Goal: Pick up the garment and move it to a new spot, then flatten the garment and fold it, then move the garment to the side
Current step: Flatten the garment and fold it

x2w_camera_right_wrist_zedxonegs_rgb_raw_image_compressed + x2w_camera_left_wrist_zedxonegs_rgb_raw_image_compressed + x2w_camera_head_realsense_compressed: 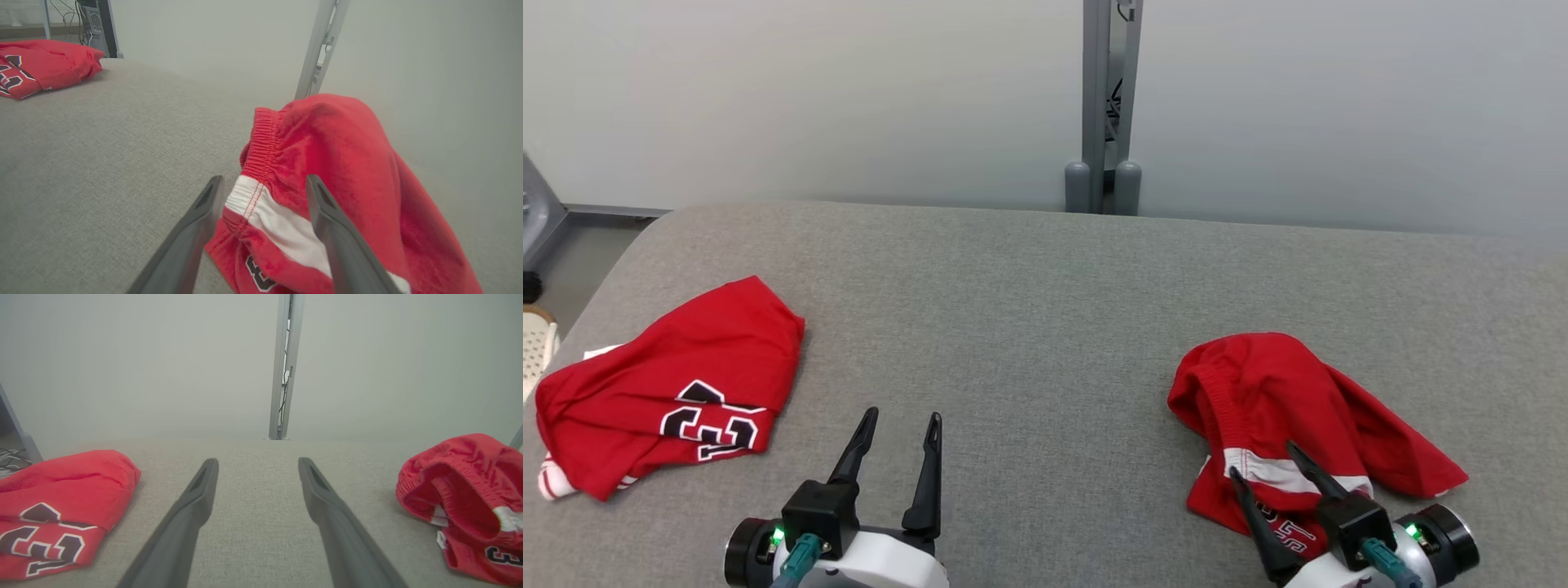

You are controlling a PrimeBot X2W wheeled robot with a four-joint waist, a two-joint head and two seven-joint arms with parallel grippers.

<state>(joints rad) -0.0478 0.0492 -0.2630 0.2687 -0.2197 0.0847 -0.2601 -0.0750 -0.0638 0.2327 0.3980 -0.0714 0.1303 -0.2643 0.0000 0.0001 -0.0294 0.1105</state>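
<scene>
A crumpled red garment point(1290, 392), shorts with an elastic waistband, a white stripe and a dark number, lies on the right of the grey table point(1045, 327). My right gripper point(1262, 458) stands open at its near edge. In the right wrist view the white stripe of the garment point(327, 163) lies between the spread fingers of the right gripper point(264, 178). My left gripper point(903, 414) is open over bare table at the front left, holding nothing. In the left wrist view the left gripper point(257, 461) points at the far wall, with the shorts point(461, 482) at its right.
A second red garment point(678, 384), a folded jersey with a black-and-white number, lies at the table's left edge; it also shows as the jersey point(61, 498) and the jersey point(41, 65). A grey metal post point(1109, 106) stands behind the table against a pale wall.
</scene>
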